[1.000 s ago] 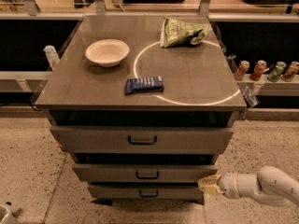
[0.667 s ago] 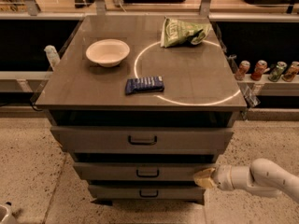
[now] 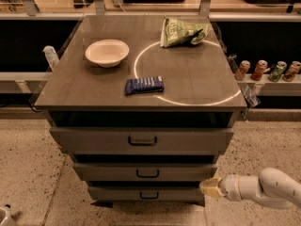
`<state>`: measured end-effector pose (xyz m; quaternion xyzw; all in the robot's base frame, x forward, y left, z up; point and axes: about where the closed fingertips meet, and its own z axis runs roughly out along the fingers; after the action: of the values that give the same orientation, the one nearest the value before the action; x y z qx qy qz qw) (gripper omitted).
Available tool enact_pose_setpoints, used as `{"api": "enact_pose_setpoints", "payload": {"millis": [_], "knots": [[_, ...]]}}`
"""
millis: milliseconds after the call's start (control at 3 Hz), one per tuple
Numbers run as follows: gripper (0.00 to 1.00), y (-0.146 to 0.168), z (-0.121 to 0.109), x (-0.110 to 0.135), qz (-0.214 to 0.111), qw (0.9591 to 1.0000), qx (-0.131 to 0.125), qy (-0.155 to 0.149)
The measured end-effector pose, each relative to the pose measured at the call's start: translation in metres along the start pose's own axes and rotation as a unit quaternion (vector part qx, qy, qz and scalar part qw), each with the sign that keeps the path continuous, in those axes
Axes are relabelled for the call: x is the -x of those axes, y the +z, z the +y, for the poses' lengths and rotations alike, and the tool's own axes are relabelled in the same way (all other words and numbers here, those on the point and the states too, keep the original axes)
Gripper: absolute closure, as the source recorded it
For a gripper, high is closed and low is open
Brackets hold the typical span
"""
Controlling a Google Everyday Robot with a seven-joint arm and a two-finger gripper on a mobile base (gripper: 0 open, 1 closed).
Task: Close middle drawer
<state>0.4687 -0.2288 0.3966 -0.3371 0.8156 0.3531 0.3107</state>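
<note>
The middle drawer (image 3: 146, 172) is the second of three grey drawers in the cabinet, a low flat front with a small dark handle at its centre. It stands pulled out, less far than the top drawer (image 3: 141, 140) and a little further than the bottom drawer (image 3: 148, 193). My gripper (image 3: 210, 188) comes in from the lower right on a white arm. Its tan tip is at the right end of the cabinet front, just below the middle drawer's right corner, beside the bottom drawer.
On the cabinet top (image 3: 197, 79) lie a white bowl (image 3: 107, 52), a blue packet (image 3: 144, 84) and a green chip bag (image 3: 183, 31). Several drink cans (image 3: 268, 70) stand on a shelf at the right. Speckled floor surrounds the cabinet.
My gripper is still in about the same place, at the right end of the drawer fronts. The drawers look unchanged.
</note>
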Motion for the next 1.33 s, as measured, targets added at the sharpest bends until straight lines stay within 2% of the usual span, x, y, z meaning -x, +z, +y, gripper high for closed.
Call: {"api": "enact_pose_setpoints", "payload": {"millis": [333,667,1333], "knots": [[1.0,-0.044,0.028,-0.039,-0.015,0.9967,-0.025,0.075],[0.81,-0.051,0.038,-0.055,-0.02,0.9954,-0.028,0.089],[0.34,-0.051,0.038,-0.054,-0.02,0.9955,-0.027,0.089]]}}
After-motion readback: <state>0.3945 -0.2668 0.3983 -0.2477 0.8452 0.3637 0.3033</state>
